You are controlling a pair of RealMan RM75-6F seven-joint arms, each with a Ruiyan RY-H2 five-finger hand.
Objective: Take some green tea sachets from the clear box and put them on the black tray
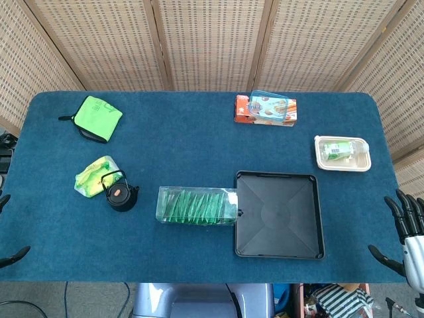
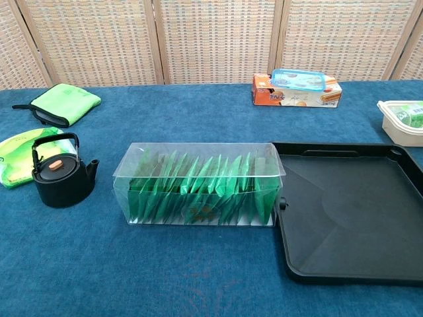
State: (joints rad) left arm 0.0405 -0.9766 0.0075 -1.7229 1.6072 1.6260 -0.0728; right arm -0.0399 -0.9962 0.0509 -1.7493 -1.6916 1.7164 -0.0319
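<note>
black tray (image 2: pixel 350 218), clear box (image 2: pixel 198 185) lengthwise left-right

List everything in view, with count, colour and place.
clear box: one, transparent, table centre, left of the tray
sachets: a row, green, upright in the box
tray: one, black, bare, right of the box
kettle: one, black, left of the box
packet: one, yellow-green, beside the kettle
pouch: one, green, far left
carton: one, orange, far centre, a clear blue-rimmed tub on it
container: one, white, green contents, far right
table: one, blue cloth
right hand: open, right edge
left hand: fingertips only, left edge
</note>
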